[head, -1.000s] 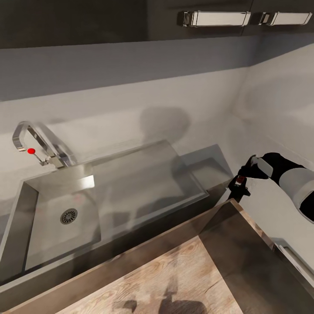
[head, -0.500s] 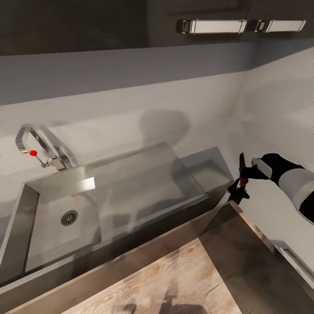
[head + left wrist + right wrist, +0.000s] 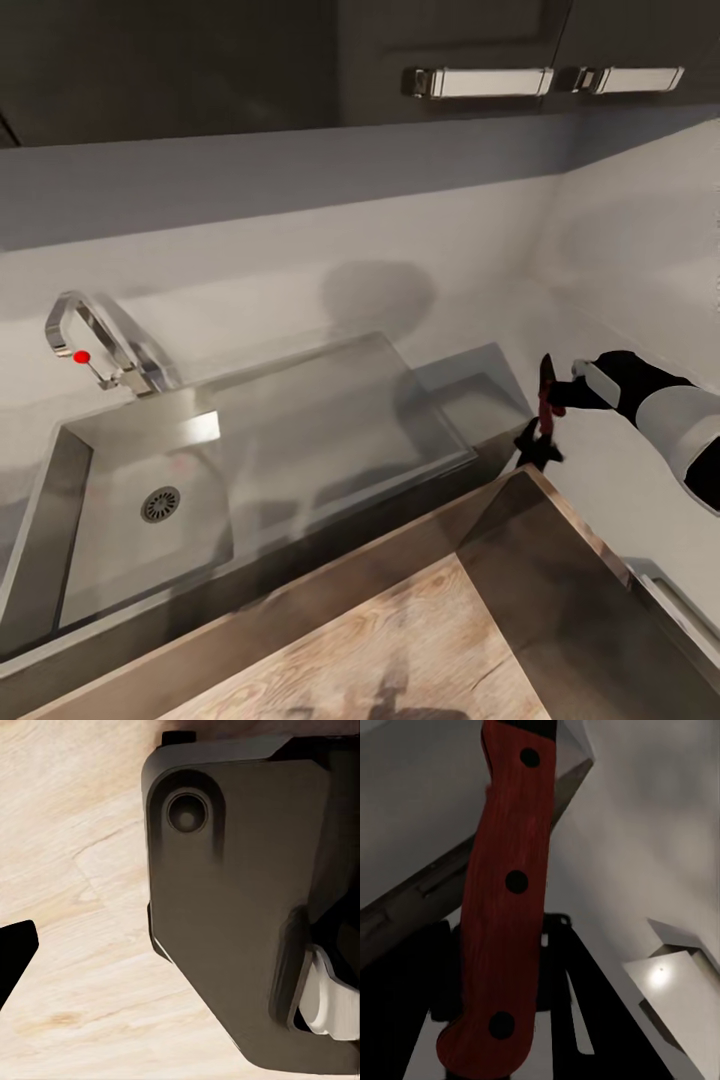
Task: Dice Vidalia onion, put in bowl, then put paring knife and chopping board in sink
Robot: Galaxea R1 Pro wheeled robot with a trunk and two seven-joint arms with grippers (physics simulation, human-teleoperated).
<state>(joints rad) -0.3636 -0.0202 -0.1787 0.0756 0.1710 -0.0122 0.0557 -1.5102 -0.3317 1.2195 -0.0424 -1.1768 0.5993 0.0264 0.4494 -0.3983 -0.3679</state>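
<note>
Since the earlier frames, the paring knife (image 3: 545,392) had swung from low beside the right hand (image 3: 556,400) to upright, and the camera had shifted slightly. From left: the sink (image 3: 130,520) lay bare beside the tap (image 3: 95,345). At right, over the grey surface (image 3: 610,480), the right hand was clamped on the knife's red handle. Left hand was open and empty. Judged step: raising the knife upright at the right.
</note>
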